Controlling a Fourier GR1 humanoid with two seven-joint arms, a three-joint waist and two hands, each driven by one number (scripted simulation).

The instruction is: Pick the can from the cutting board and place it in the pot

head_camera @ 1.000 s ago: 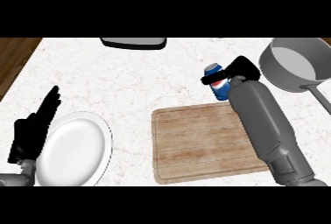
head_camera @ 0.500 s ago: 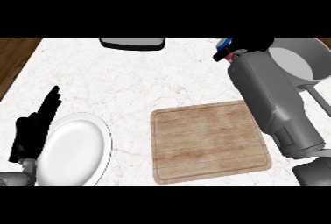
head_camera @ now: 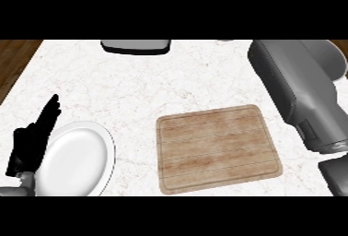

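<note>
White marbled counter (head_camera: 149,92) fills my view, with a square wooden cutting board (head_camera: 217,150) lying bare. I can't see the can anywhere; my right forearm (head_camera: 299,97) runs up toward the grey pot (head_camera: 334,60), its hand out of sight. My left hand (head_camera: 34,133) rests open, fingers straight, just left of a round white plate (head_camera: 75,159). I'd judge a can light, stiff and slick, best held round its side.

A white marbled counter (head_camera: 170,83) carries a bare wooden cutting board (head_camera: 217,148) toward four o'clock, a white plate (head_camera: 73,159) at eight o'clock, a dark tray-like object (head_camera: 135,46) cut off at eleven o'clock, and a pot (head_camera: 333,60) at two o'clock.
</note>
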